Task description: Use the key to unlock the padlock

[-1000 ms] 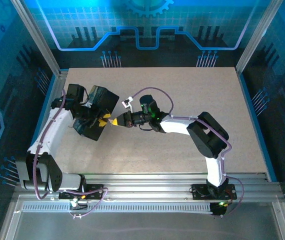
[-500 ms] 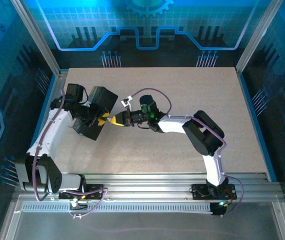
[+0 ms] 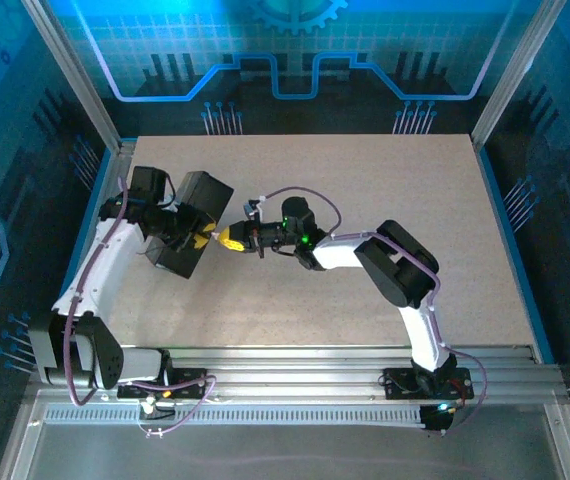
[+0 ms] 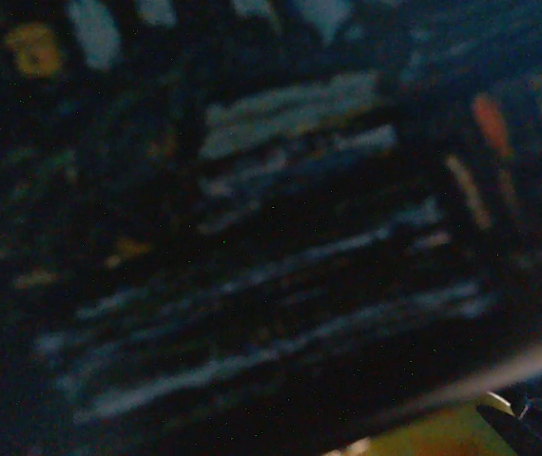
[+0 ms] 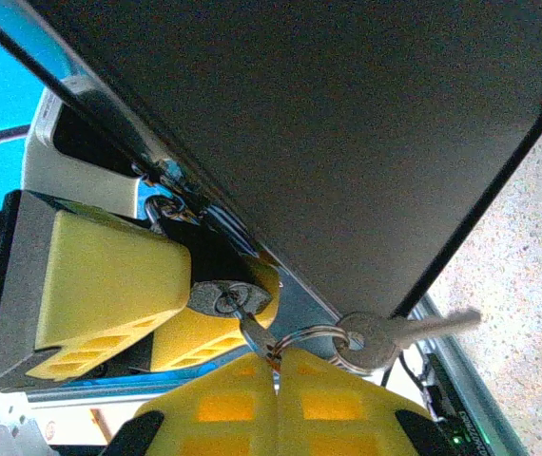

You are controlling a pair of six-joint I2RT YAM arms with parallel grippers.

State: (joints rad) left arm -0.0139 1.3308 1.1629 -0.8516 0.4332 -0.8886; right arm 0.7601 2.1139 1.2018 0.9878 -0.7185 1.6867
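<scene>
In the right wrist view the small silvery padlock (image 5: 222, 297) sits pinched between the yellow fingers (image 5: 109, 275) of my left gripper (image 3: 199, 240), which is shut on it. Its shackle hooks into the latch of the dark box (image 5: 347, 142). The key (image 5: 258, 334) sticks into the padlock's keyhole. My right gripper (image 5: 276, 361) is shut on the key's head. A ring with a second key (image 5: 377, 339) hangs from it to the right. From above, the right gripper (image 3: 228, 238) meets the left one beside the box (image 3: 187, 235).
The box is held tilted off the table (image 3: 365, 200) near its left edge, beside the metal frame rail (image 3: 115, 190). The left wrist view is dark and blurred, close against the painted lid (image 4: 271, 237). Open tabletop lies to the right and behind.
The right arm has folded in to the left, pushing its gripper a little closer to the box. The box and left gripper have shifted slightly. Both grips are unchanged.
</scene>
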